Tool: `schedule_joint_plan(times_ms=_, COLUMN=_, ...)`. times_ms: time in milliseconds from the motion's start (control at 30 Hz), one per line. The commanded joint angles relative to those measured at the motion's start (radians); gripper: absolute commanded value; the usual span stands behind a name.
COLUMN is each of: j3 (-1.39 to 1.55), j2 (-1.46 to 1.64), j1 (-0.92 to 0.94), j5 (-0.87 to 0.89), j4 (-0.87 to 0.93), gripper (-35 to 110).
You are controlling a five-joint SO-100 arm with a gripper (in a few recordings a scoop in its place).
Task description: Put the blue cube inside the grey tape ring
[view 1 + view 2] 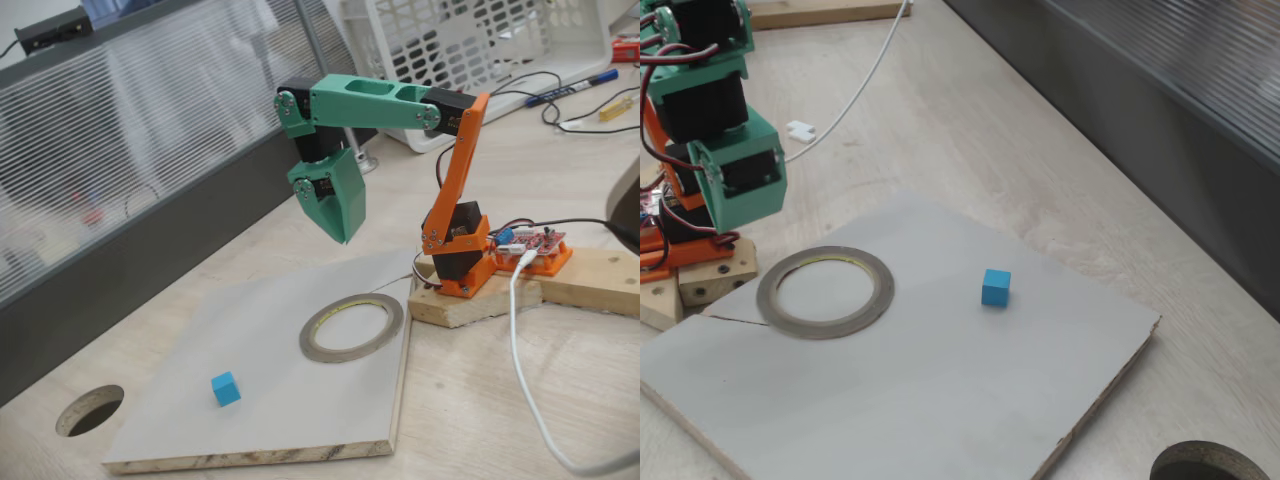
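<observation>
The blue cube sits alone on a pale grey board, a few cube-widths from the grey tape ring. The ring lies flat on the board's corner nearest the arm base, and its inside is bare. My green gripper hangs high above the board on the far side of the ring, pointing down. Its jaws meet in a single wedge with nothing between them. It is well away from the cube.
A dark round hole in the wooden tabletop lies just off the board's edge. The arm base stands on a wooden block with a white cable trailing from it. A grey partition runs along one side, and a white basket stands behind the arm.
</observation>
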Motion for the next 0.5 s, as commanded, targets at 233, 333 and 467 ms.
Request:
schedule_joint_plan(times_ms=233, j3=-0.008, j2=0.015, j1=0.005, j5=0.002, j4=0.015, gripper=3)
schedule_joint_plan(times_ms=333, j3=-0.008, j2=0.015, j1=0.011, j5=0.005, j4=0.015, gripper=3)
schedule_joint_plan(times_ms=467, j3=-0.008, j2=0.015, j1=0.014, j5=0.003, j4=0.015, gripper=3)
